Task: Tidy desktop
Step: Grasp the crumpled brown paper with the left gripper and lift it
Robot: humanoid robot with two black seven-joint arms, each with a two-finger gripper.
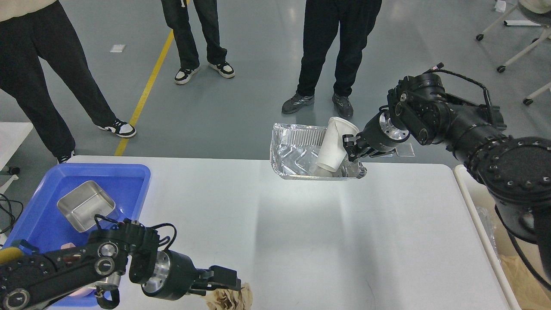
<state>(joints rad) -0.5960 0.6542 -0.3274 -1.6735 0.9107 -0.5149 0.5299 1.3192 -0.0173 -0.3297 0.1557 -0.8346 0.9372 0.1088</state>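
Note:
The white desktop [301, 241] fills the lower middle of the view. My right gripper [349, 148] is shut on the right rim of a crumpled foil tray [297, 153] and holds it just above the table's far edge. A white paper cup [331, 144] leans inside the tray against the gripper. My left gripper [224, 282] reaches in low from the left. Its fingers look open and sit at the top left of a crumpled brown paper ball [230, 299] at the front edge.
A blue tray [142, 181] at the left holds a steel box [84, 206]; my left arm hides its front part. A beige bin [473, 202] stands off the table's right edge. Three people stand behind the table.

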